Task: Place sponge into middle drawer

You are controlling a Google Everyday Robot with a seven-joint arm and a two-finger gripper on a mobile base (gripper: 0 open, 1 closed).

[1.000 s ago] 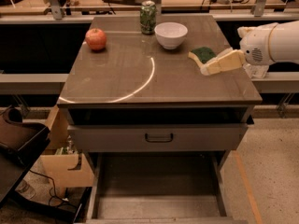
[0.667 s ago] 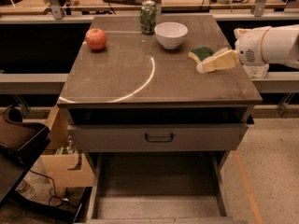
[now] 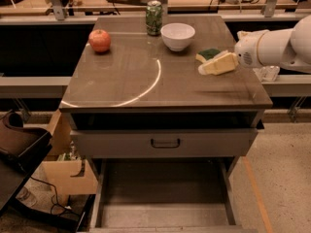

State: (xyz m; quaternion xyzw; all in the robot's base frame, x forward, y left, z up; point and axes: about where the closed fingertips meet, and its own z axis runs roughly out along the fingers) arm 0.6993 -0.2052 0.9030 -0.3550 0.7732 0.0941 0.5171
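Note:
The sponge [image 3: 209,54], with a dark green face over a pale yellow body, lies on the cabinet top at the right, just right of the white bowl. My gripper [image 3: 206,68] reaches in from the right on a white arm. Its pale tip sits just in front of the sponge, low over the top and overlapping the sponge's near edge. Whether it touches the sponge does not show. The middle drawer [image 3: 165,212] is pulled out wide open below the cabinet front, showing a plain grey floor with nothing in it.
A red apple [image 3: 99,40], a green can [image 3: 154,17] and a white bowl [image 3: 178,36] stand on the cabinet top [image 3: 146,81]. A shut drawer front with a dark loop handle [image 3: 165,143] sits above the open drawer. Cardboard and dark clutter lie at the lower left.
My gripper has moved a little to the left along the front of the sponge. The sponge and the other objects have not moved.

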